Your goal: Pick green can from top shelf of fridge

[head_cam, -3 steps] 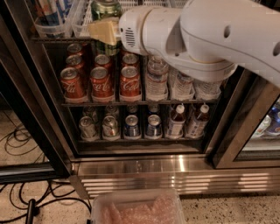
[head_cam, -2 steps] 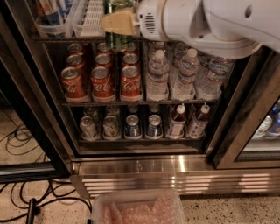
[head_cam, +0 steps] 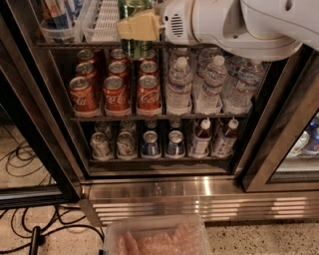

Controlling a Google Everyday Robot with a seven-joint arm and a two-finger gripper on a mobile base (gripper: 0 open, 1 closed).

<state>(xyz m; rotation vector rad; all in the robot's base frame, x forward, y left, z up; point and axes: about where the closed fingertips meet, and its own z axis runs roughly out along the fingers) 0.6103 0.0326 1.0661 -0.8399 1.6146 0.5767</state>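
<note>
The green can (head_cam: 133,50) is tall and slim; its top shows above the fingers and its bottom hangs in front of the top shelf's front rail (head_cam: 65,45). My gripper (head_cam: 137,27), with pale yellow fingers (head_cam: 142,25) on a white arm (head_cam: 234,25), is closed across the can's middle at the top of the fridge (head_cam: 30,99). A white slotted tray (head_cam: 105,20) lies on the top shelf just left of the can.
A blue-and-white tall can (head_cam: 57,15) stands in a clear tray at top left. Red cola cans (head_cam: 117,92) and water bottles (head_cam: 209,79) fill the middle rack; small cans and bottles the lower one. The door frame (head_cam: 279,124) stands right. Cables (head_cam: 25,234) and a plastic tub (head_cam: 157,239) lie on the floor.
The gripper and arm have moved right and slightly up along the top shelf. The green can has moved with the fingers and now overlaps the shelf's front rail.
</note>
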